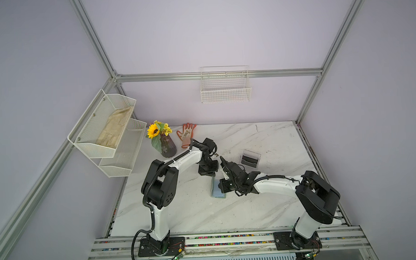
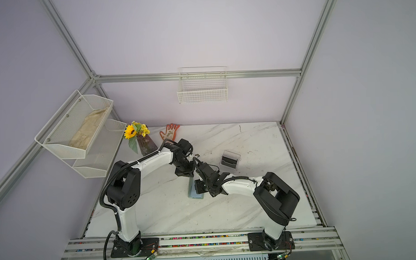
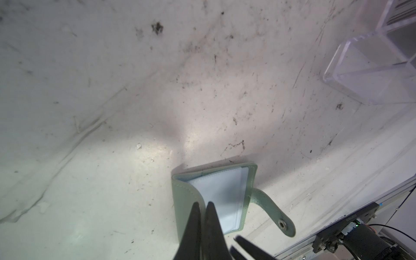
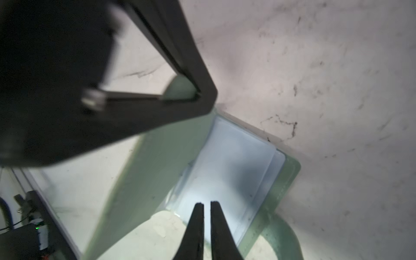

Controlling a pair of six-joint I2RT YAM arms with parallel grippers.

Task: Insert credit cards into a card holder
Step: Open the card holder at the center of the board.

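Marble table [image 1: 262, 138]: the card holder [image 1: 217, 194] lies open mid-table, between both arms. Step looks like opening a sleeve, so hold the cover up steady and don't drag the holder. Left gripper [image 3: 203, 203] is clamped on the green cover. Right gripper [image 4: 207, 203] is nearly closed over the clear sleeves [image 4: 225, 168]; can't tell if it pinches one.

Marble table [image 1: 252, 212] — card holder [image 1: 217, 193], clear box [image 1: 251, 158], vase [image 1: 167, 148], glove [image 1: 186, 136]

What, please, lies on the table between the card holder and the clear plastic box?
Nothing: bare, scuffed table separates card holder from clear plastic box, seen in the left wrist view.
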